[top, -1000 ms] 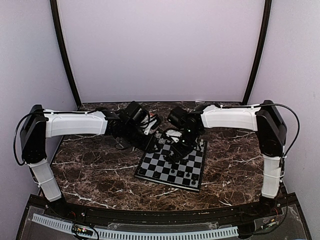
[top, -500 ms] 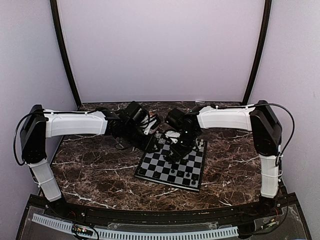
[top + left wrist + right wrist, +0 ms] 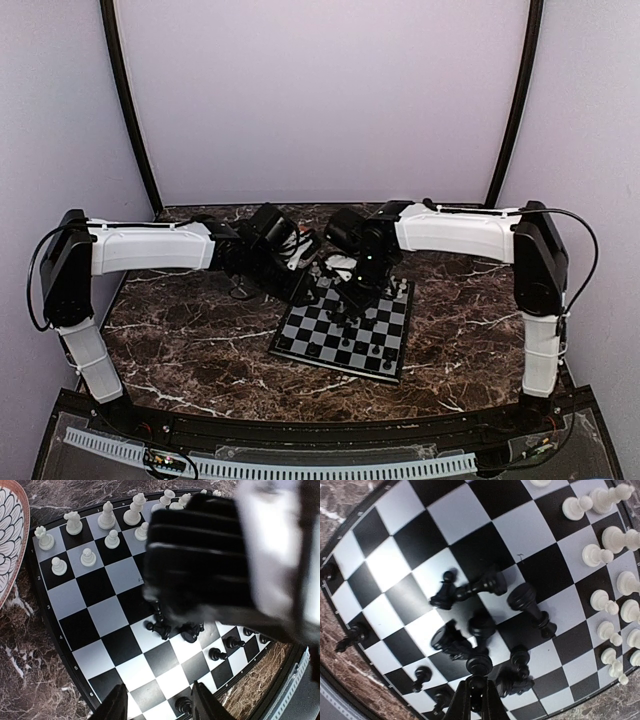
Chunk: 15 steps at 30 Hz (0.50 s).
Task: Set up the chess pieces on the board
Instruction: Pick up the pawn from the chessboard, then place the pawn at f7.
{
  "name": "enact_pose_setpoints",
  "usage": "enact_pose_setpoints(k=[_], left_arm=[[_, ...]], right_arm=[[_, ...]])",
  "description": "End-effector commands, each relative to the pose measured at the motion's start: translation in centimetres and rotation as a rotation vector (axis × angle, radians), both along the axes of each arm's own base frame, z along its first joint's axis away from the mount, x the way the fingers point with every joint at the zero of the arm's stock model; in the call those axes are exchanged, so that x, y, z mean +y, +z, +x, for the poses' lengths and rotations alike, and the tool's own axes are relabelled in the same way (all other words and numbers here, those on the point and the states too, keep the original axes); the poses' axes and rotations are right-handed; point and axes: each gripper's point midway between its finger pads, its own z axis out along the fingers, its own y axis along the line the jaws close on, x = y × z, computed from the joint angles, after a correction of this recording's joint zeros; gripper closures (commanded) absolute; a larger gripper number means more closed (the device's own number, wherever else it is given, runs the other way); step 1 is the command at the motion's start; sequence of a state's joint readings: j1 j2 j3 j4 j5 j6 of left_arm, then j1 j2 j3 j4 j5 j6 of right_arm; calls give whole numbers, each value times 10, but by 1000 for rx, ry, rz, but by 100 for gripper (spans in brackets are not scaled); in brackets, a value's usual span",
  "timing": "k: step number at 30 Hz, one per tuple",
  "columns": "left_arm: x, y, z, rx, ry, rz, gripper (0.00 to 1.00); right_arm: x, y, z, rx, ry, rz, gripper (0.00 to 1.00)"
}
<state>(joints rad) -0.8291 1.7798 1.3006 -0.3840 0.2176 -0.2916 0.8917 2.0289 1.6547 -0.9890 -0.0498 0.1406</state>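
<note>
**Right pincer clamps a black piece — now get it out clean**

The right pincer is closed tight on a slim black chessman, whose head pokes out just past the tips. The board lies straight beneath. I can't tell whether the piece's base has left it.

A jumble of toppled black pieces crowds in just ahead of the tips and on both sides; the white chessmen stand in rows well off to the pincer's right. The left pincer hovers over the board with fingers spread, nothing between them.

To my eye the trick is a straight vertical lift first, since any sideways drift would rake the neighbours. Then carry it to a free edge square off to the pincer's left, set the base flat, and let go only once it stands — no drop.
</note>
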Motion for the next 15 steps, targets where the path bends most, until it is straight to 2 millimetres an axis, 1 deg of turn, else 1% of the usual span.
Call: enact_pose_setpoints(k=[1, 4, 6, 8, 9, 10, 11, 12, 13, 14, 15], left_arm=[[11, 15, -3, -24, 16, 0, 54], [14, 16, -2, -29, 26, 1, 54], [18, 17, -1, -30, 39, 1, 54], [25, 22, 2, -35, 67, -9, 54], [29, 19, 1, -31, 78, -5, 54], [33, 23, 3, -34, 97, -17, 54], [38, 20, 3, -30, 111, -11, 54], [42, 25, 6, -38, 132, -25, 54], [47, 21, 6, -33, 146, -17, 54], [52, 25, 8, -39, 167, -28, 54], [57, 22, 7, -37, 181, -20, 54]], right_arm=[[8, 41, -13, -45, 13, 37, 100], [9, 34, -15, -34, 30, 34, 100], [14, 32, -16, -25, 44, 53, 100], [20, 29, -19, -20, 60, 72, 100], [24, 27, -20, -18, 69, 81, 100], [27, 26, -22, -16, 80, 87, 100], [30, 25, -23, -14, 91, 94, 100], [34, 23, -25, -12, 101, 98, 100], [37, 20, -26, -10, 110, 101, 100], [39, 18, -27, -6, 118, 101, 100], [41, 15, -28, -3, 124, 99, 100]])
